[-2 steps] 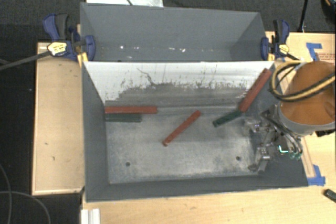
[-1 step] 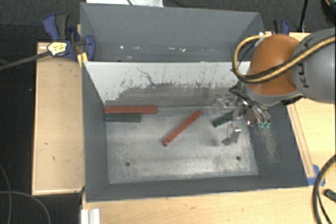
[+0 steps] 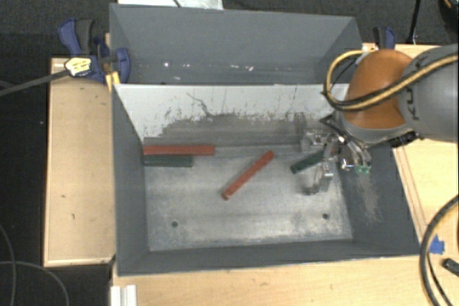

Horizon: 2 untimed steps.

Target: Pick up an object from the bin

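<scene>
The gripper (image 3: pixel 319 172) is low at the right of the bin (image 3: pixel 237 68), close to the floor and just beside the right wall. A small dark green piece (image 3: pixel 303 165) juts from its left side and touches it. Whether the piece is gripped or merely lies against the metal I cannot tell, nor how wide the gripper stands. I judge the step in hand to be the grasp itself, at the bottom of the reach, with the lift not yet made.

The next move would call for a firm close on the green piece, if that is not already done, then a straight rise — the sloping right wall is close and leaves little room for a swing that way. To the left the floor holds other bars. A slanted red bar (image 3: pixel 247 174) lies in the middle, near the gripper but apart from it. A second red bar (image 3: pixel 179 150) and a dark green bar (image 3: pixel 168 161) lie side by side, touching, at the left below the back wall — well apart from the arm. Upward the room is open.
</scene>
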{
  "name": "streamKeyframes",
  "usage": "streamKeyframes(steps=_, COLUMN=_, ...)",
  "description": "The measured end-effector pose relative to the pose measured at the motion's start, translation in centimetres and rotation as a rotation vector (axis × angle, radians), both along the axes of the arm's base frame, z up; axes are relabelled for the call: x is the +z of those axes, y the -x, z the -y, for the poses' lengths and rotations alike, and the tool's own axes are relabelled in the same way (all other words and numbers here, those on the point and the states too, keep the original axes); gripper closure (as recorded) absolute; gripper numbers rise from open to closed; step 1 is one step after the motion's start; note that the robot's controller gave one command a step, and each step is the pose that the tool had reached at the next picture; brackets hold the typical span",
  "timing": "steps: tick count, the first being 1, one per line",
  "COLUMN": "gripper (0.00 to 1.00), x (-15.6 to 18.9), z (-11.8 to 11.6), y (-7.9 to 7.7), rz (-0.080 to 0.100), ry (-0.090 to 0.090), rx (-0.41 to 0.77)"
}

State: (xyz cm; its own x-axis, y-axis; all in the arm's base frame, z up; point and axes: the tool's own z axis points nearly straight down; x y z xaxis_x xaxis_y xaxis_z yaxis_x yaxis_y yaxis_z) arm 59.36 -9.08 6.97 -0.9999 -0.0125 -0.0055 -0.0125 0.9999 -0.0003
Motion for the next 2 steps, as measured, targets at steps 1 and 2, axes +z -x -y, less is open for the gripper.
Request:
streamKeyframes(steps=1, gripper=1.00, x=0.1, z=-0.1, y=0.0, rz=0.000, ry=0.000, rx=0.006)
streamKeyframes(steps=2, gripper=1.00, x=14.7, z=-0.5, y=1.1, rz=0.006, ry=0.001, rx=-0.012)
